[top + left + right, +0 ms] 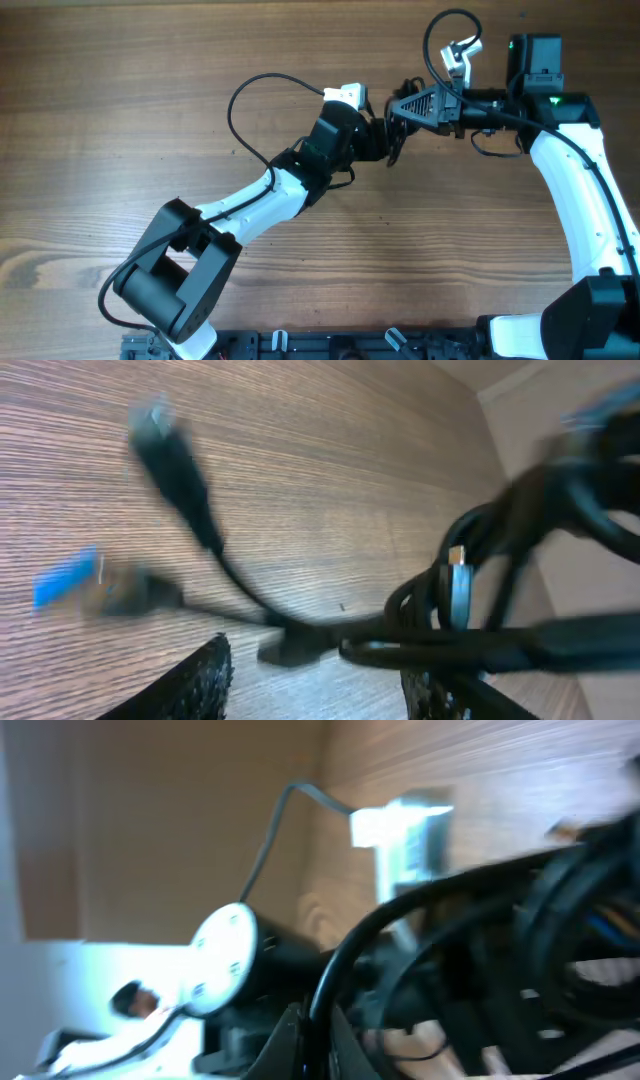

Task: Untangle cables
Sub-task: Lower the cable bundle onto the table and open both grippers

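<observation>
Two pincers meet at the far middle of the wooden surface (120, 80), and the knot between them is the hardest part to read.

Left wrist view: the left pincer (320, 695) shows only its two textured fingertips (200, 680) at the bottom edge. They sit apart with bare wood between them, so it is spread, pinching nothing I can see. The cables (470, 630) cross just above the right-hand tip as a bundle of black loops; contact unclear. One silver plug end (458, 588) hangs inside the loops. Two loose ends trail left over the wood: a black plug (175, 470), heavily blurred, and a plug with a blue tip (65, 578), also smeared. The top right corner is blur, cut off by the frame.

Overhead, the left pincer (383, 140) is a dark mass merged with the cables (394, 150). Its fingers are not separable there, and the blue tip and silver plug end cannot be picked out. The right pincer (400, 112) points left into the same clump, right beside the left one. Spread or pressed together: cannot tell.

Right wrist view is tilted and badly blurred. Black cables (560, 920) fill the right half; its own fingers are indistinguishable. It shows a white block (400, 830) with a thin grey wire (270, 840). Overhead, that white block (345, 95) sits at the left wrist. Only the overhead view shows the left arm (250, 205) and right arm (580, 200) along their length.
</observation>
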{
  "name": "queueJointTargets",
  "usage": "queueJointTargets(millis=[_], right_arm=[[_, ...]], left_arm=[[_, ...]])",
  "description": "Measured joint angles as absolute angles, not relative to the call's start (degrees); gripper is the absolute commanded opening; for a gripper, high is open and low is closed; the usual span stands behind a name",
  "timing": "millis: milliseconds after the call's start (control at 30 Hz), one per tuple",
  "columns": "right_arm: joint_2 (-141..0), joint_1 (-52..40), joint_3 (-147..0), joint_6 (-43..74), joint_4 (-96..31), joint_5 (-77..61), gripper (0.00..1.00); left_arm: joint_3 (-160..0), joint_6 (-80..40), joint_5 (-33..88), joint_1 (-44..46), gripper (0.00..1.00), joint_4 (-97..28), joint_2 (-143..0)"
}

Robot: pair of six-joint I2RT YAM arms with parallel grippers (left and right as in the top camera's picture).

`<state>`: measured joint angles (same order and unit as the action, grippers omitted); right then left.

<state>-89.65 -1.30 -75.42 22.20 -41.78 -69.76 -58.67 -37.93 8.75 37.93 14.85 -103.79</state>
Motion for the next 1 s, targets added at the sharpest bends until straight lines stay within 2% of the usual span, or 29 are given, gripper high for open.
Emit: queueJointTargets(millis=[233, 367, 400, 467, 500, 667, 1000], right_arm=[[-89.6, -5.0, -75.4, 22.2, -41.6, -74.5, 0.04], [-89.6, -5.1, -75.4, 22.2, -41.6, -74.4, 0.04], [-89.6, -5.1, -75.4, 22.2, -41.6, -74.3, 0.04], [-89.6, -5.1, -75.4, 22.2, -41.6, -73.7, 0.04], [-89.6, -5.1, -75.4, 22.2, -41.6, -72.9, 0.04], [-89.6, -5.1, -75.4, 22.2, -41.6, -65.4, 0.04], [-89.6, -1.0, -75.4, 22.2, -42.9, -38.6, 0.04]], left_arm=[[-58.7, -42.7, 0.9, 38.0, 0.56, 14.5, -103.8], [-58.7, -46.7, -5.3, 38.0, 0.52, 10.7, -103.8], [-58.7, -47.4, -6.5, 38.0, 0.47, 9.7, -103.8], [-58.7, -49.2, -9.4, 37.8, 0.11, 5.9, -103.8], [-58.7, -50.1, -10.2, 37.6, 0.04, 4.5, -103.9], [-58.7, -50.8, -12.2, 36.1, 0.04, -2.6, -103.9], [-58.7, -45.4, -8.6, 32.6, 0.04, -8.6, -102.3]])
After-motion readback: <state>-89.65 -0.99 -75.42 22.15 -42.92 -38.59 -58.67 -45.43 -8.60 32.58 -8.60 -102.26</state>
